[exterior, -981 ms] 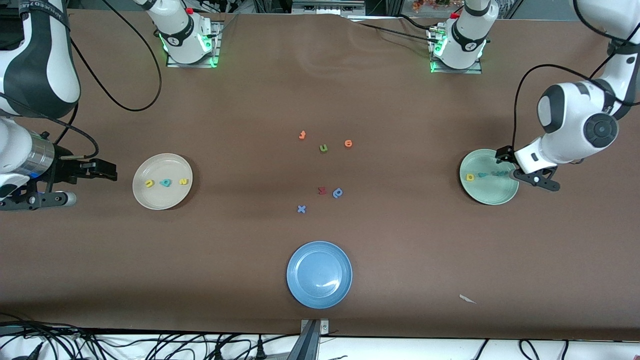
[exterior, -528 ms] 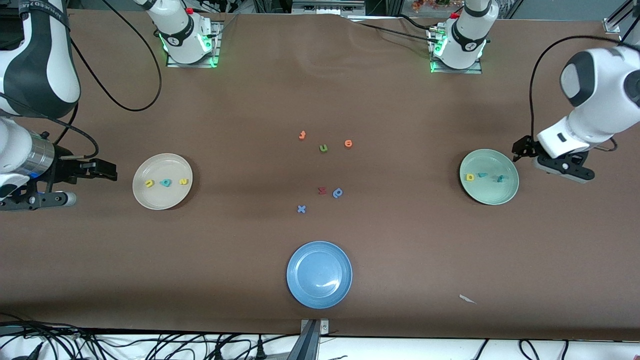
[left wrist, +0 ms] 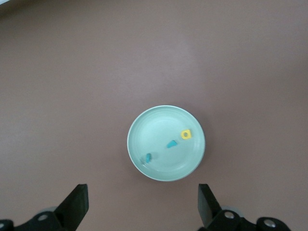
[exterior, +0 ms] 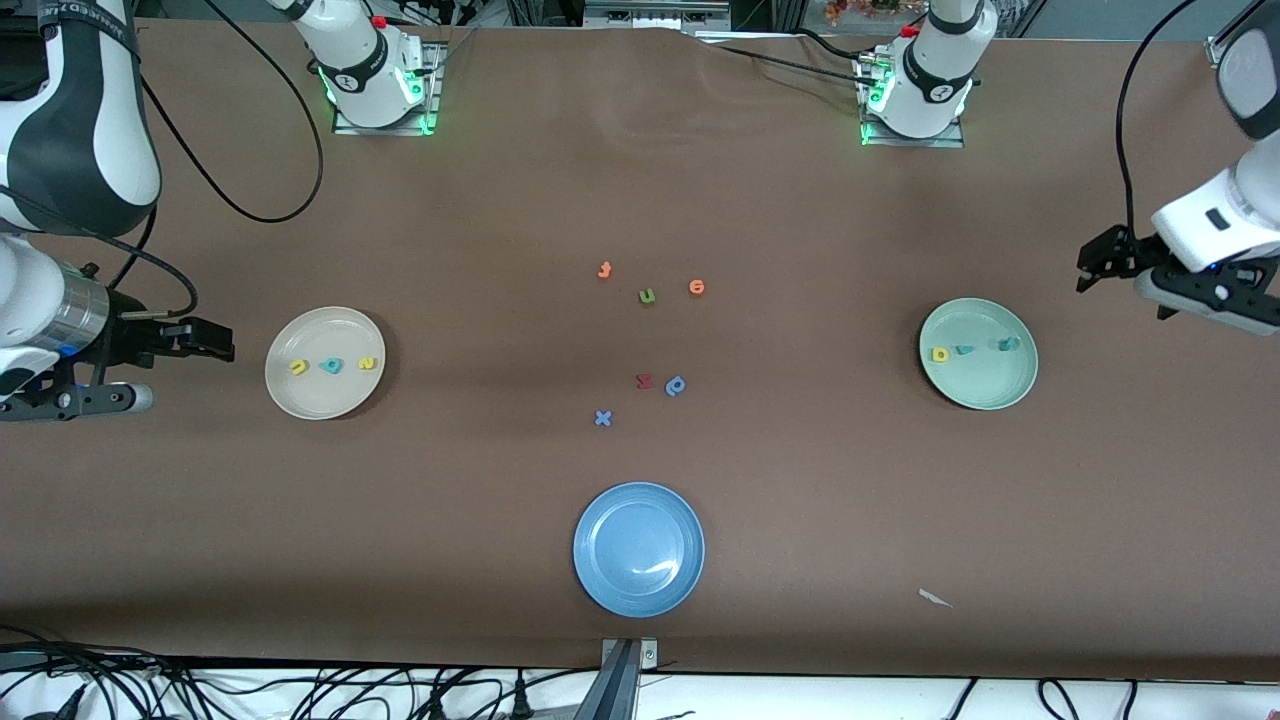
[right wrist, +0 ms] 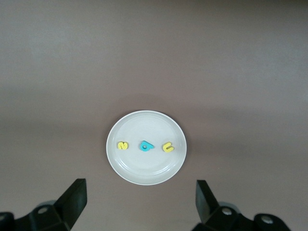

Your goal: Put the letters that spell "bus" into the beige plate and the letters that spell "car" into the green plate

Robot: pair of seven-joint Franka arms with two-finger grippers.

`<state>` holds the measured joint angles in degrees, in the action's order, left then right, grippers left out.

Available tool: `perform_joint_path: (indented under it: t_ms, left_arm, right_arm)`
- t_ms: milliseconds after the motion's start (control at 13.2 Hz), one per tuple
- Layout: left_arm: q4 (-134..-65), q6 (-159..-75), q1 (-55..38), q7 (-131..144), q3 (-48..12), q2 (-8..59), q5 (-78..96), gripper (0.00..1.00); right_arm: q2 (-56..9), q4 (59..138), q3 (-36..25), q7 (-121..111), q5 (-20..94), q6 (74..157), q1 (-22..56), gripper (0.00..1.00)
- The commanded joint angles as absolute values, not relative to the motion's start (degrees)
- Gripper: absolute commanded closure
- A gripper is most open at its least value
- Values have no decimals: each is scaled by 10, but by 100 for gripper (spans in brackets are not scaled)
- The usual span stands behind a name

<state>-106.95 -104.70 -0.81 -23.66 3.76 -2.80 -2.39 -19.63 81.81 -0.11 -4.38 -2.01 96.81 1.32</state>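
Left gripper (exterior: 1120, 275): has drawn off the green plate (exterior: 978, 385); a second ago it stood over the plate's edge, now it hangs over bare table toward the left arm's end. Fingers (left wrist: 77, 204) spread wide, nothing between them.
Right gripper (exterior: 205, 345): unchanged from the earlier frames; waits over the table's end beside the beige plate (exterior: 325, 400). Fingers (right wrist: 74, 195) apart, empty.
"car" letters: all in the green plate, in a row across its middle. Yellow "a" (exterior: 940, 354) at about 9 o'clock, teal "c" (exterior: 965, 350) near centre, teal "r" (exterior: 1008, 344) toward 3 o'clock; the "r" was in view beside the gripper a second ago and still lies in plain sight.
"bus" letters: in the beige plate, unmoved. Yellow "u" (exterior: 299, 367) at 9 o'clock, teal "b" (exterior: 331, 365) centre, yellow "s" (exterior: 367, 363) at 3 o'clock.
Blue plate (exterior: 638, 590): nearest the front camera, mid-table, unchanged.
Loose letters: orange pair (exterior: 604, 270), olive "u" (exterior: 647, 296), red letter (exterior: 644, 381), blue "p" (exterior: 676, 385), blue "x" (exterior: 602, 418) at table centre, all as before.
Surface: brown table covering (exterior: 800, 480); a white scrap (exterior: 935, 598) near the front edge.
Room: cables (exterior: 300, 690) along the front edge.
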Motion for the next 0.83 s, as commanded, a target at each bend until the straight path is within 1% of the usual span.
perform_joint_path:
  t_ms: [0,75,302,528,755]
  left_arm:
    - [-1023,-968,-11,-154,5,-48,-26,0]
    - [-1004,-961,-11,-108,-8,-48,-6,0]
    - [-993,-961,-11,-12,-22,-49,15,0]
    - [-992,-945,-11,-7,-24,-66,16,0]
    - [-960,-930,-11,-11,-25,-79,15,0]
  right_arm:
    - [-178,836,0,-35,-22,968,14,0]
    - [-178,837,0,-35,-21,967,14,0]
    - [-178,837,0,-35,-21,968,14,0]
    - [-178,837,0,-35,-21,967,14,0]
    - [-178,838,-1,-35,-21,968,13,0]
